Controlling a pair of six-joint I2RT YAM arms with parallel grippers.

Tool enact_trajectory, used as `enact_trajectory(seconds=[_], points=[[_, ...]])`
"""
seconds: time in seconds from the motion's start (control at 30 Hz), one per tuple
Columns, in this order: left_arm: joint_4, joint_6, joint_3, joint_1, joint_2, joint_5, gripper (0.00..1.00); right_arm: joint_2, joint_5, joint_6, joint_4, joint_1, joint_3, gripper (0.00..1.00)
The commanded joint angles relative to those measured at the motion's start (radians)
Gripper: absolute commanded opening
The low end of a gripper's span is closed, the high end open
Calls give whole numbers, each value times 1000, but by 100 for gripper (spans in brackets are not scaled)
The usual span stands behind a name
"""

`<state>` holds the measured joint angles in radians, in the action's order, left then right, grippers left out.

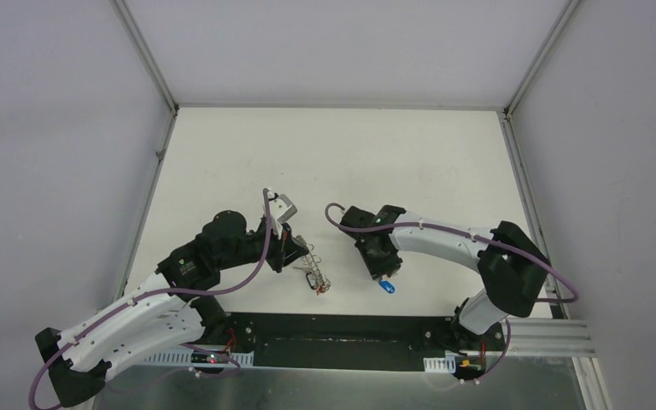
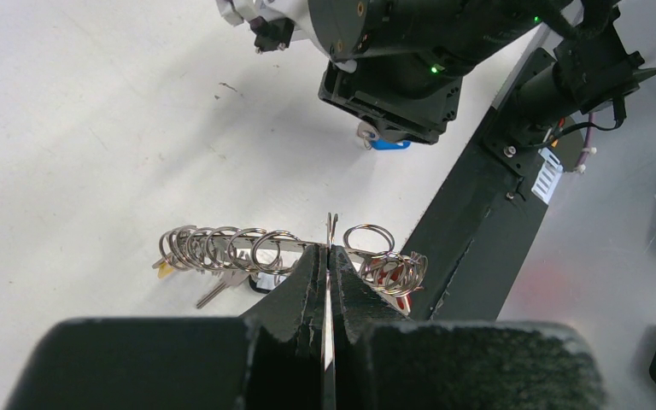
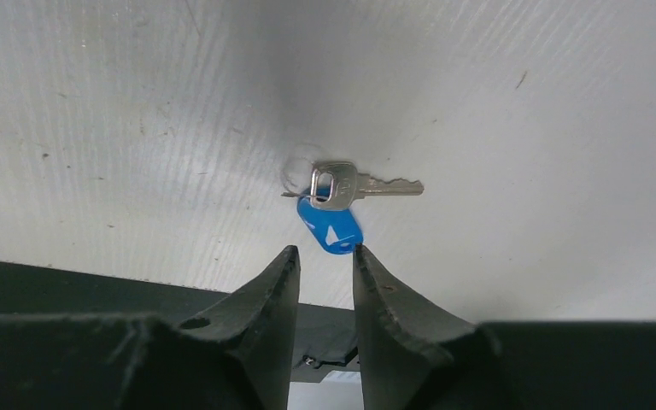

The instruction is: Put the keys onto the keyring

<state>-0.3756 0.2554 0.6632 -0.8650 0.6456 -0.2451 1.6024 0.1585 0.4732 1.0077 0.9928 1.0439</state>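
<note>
In the left wrist view my left gripper is shut on the thin metal strip of the keyring, a bar strung with several wire rings. A silver key and a yellow tag lie under its left end; a red tag sits at its right end. The blue-tagged key lies flat on the table with its blue tag pointing at my right gripper. That gripper is open, and its right fingertip is above the tag's edge. From above, the right gripper hovers over the blue tag, to the right of the keyring.
A black base strip runs along the table's near edge, just in front of the blue key and the keyring. White walls enclose the white table on three sides. A metal rail lies at the near right.
</note>
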Motion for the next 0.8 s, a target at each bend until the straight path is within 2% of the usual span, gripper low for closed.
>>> enact_trajectory(seconds=[0.0,0.2,0.4,0.57,0.77], points=[[49,21,36,-7,-6,-25,0,-86,-138,-21,-102,-68,-42,33],[43,21,39,-7,-9,-28,0,-171,-462,-96,-326,-238,-145,43],[44,27,42,-8,0,-34,0,-149,-657,-124,-429,-346,-182,43],[43,28,47,-8,6,-39,0,-98,-706,-139,-440,-378,-197,39],[43,33,43,-7,11,-41,0,-60,-630,-134,-395,-391,-224,39]])
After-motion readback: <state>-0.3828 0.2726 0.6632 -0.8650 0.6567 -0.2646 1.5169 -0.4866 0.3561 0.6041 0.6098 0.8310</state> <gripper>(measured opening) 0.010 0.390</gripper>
